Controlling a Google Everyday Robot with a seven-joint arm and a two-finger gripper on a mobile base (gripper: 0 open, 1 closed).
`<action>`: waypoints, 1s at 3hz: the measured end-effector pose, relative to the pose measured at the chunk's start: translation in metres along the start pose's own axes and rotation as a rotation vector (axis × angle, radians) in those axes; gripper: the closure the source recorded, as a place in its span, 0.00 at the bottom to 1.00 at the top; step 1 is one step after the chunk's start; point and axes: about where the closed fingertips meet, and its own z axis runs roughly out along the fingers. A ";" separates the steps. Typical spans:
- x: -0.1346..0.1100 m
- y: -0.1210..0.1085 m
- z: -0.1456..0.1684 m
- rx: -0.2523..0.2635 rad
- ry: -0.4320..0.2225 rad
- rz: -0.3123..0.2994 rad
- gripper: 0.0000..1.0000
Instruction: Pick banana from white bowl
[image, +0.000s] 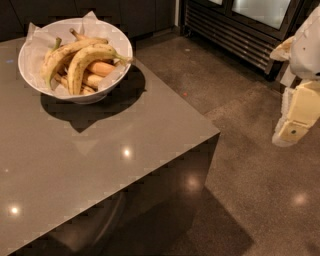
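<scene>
The white bowl, lined with crinkled white paper, stands at the far left of the grey table top. Several bananas lie in it. The banana is the thick, strongly curved yellow one on top at the front, with its dark stem pointing right toward the rim. A longer, straighter banana with a greenish end lies behind it. Small stubby orange-yellow bananas lie underneath. My gripper, cream and white, hangs at the right edge of the view over the floor. It is far to the right of the bowl and holds nothing that I can see.
The table's right corner juts out toward the gripper, with dark speckled floor beyond it. A dark appliance with a vent grille stands at the back right. Dark cabinets run along the back.
</scene>
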 end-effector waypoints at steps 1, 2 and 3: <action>0.000 0.000 0.000 0.000 0.000 0.000 0.00; -0.007 -0.007 0.000 0.015 0.015 0.005 0.00; -0.028 -0.027 0.007 0.002 0.026 -0.017 0.00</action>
